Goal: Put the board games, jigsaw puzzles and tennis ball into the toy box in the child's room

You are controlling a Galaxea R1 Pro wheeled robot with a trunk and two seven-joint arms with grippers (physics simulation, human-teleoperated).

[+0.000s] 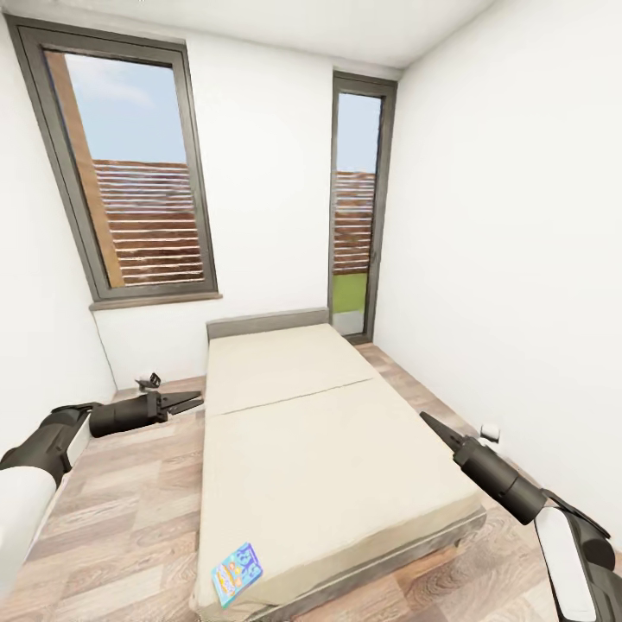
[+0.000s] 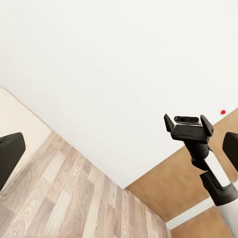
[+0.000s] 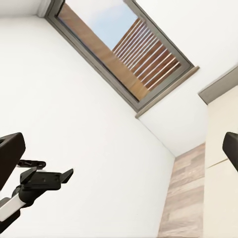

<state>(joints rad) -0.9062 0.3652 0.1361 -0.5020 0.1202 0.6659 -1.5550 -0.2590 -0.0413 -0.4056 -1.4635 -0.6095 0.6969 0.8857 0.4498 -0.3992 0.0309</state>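
A flat board game box [image 1: 238, 574] with a blue and yellow lid lies on the near left corner of the beige bed [image 1: 328, 466]. My left gripper [image 1: 186, 400] hovers over the floor beside the bed's left edge, with its fingers [image 2: 10, 153] spread wide and nothing between them. My right gripper [image 1: 429, 422] hangs over the bed's right edge, also open and empty, with its fingers [image 3: 11, 154] far apart. Each wrist view catches the other arm's gripper across the room: the right gripper [image 2: 188, 124] and the left gripper [image 3: 44, 177].
The bed fills the middle of a narrow room with white walls. Wood floor [image 1: 130, 510] runs along both sides of it. A large window [image 1: 138, 173] and a tall glazed door [image 1: 354, 216] are in the far wall. The small dark object [image 1: 149, 380] beneath the window is my left wrist camera.
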